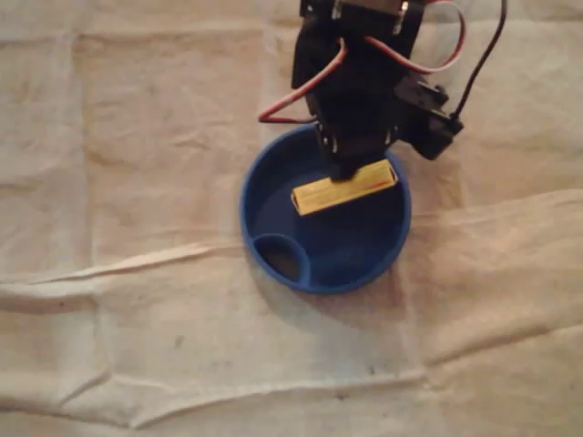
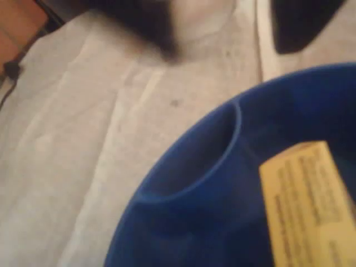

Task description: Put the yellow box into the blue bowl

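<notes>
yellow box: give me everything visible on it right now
The yellow box is a long, narrow carton that looks like cardboard. The wrist view shows dark print on its face, too blurred to read. In the overhead view it lies slanted within the large compartment of the blue bowl, away from the small pocket. The black claw is at its upper long edge. Whether the claw grips it, or the box rests on the bowl's floor, cannot be told.

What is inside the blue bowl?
The yellow box is in the larger compartment of the blue bowl. The gripper covers the box's far edge and part of the bowl, hiding anything there.
</notes>
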Action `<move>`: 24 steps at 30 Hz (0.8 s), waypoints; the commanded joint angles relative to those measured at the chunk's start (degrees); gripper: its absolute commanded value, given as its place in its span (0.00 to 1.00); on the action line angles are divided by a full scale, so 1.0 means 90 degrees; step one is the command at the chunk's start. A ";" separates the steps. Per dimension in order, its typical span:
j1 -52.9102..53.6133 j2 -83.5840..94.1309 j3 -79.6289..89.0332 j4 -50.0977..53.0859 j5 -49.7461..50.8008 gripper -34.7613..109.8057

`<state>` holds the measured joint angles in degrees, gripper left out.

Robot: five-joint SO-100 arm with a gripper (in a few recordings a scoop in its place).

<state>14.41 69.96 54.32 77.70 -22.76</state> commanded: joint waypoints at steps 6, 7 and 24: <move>0.0137 0.1680 -0.0195 0.0684 -0.0020 0.24; 0.0137 0.1846 -0.0195 0.0811 -0.0020 0.24; 0.0117 0.5615 -0.0137 0.2578 0.0068 0.24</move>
<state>15.64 111.53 54.23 100.37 -22.76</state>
